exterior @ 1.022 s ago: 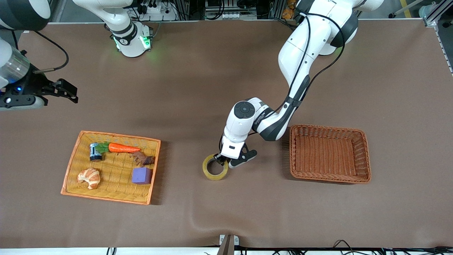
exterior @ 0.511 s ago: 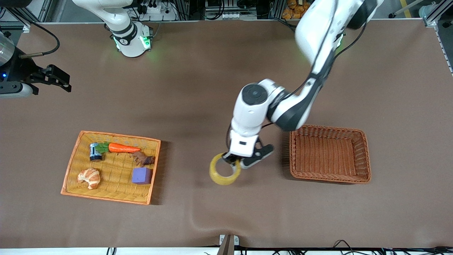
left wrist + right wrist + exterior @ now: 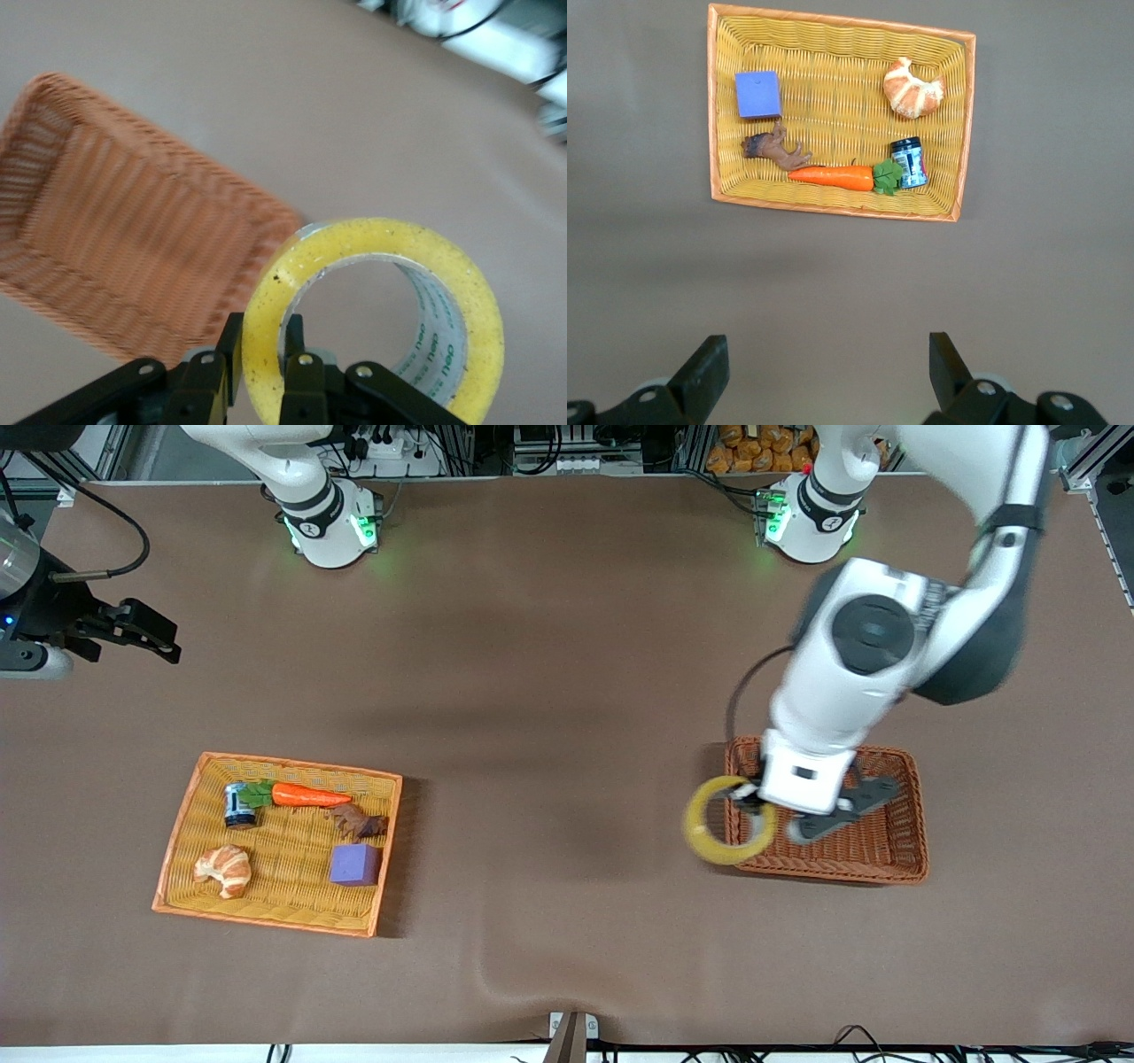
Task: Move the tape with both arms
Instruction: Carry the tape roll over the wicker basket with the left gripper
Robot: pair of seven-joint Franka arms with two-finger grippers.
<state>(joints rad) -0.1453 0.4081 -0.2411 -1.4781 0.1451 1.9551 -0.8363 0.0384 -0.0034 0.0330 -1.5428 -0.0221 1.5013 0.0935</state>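
The left hand (image 3: pixel 769 815) is up in the air, over the edge of the brown basket (image 3: pixel 895 859) that faces the right arm's end of the worktop (image 3: pixel 549 673). Its fingers (image 3: pixel 301 381) are clamped on the wall of the tape (image 3: pixel 726 831), one inside the ring and one outside, as the left wrist view shows. The tape (image 3: pixel 372 323) hangs from that grip, clear of the worktop, partly over the basket's rim and partly over bare worktop beside it. It is a yellow ring with a grey printed core and an open centre. The brown basket (image 3: pixel 133 239) holds nothing that I can see.

The right hand (image 3: pixel 146 636) waits over bare worktop at the right arm's end. Its fingers (image 3: pixel 700 376) stand wide apart with nothing between them.

The orange tray (image 3: pixel 177 841) sits on the worktop toward the right arm's end, well apart from the brown basket. In it lie a carrot (image 3: pixel 306 794), a small dark jar (image 3: pixel 238 804) touching the carrot's green top, a brown animal figure (image 3: pixel 356 823), a purple cube (image 3: pixel 354 864) and a croissant (image 3: pixel 224 869). The croissant and the cube lie nearer to the front camera than the carrot and the jar. The right wrist view looks down on this same tray (image 3: pixel 957 124).
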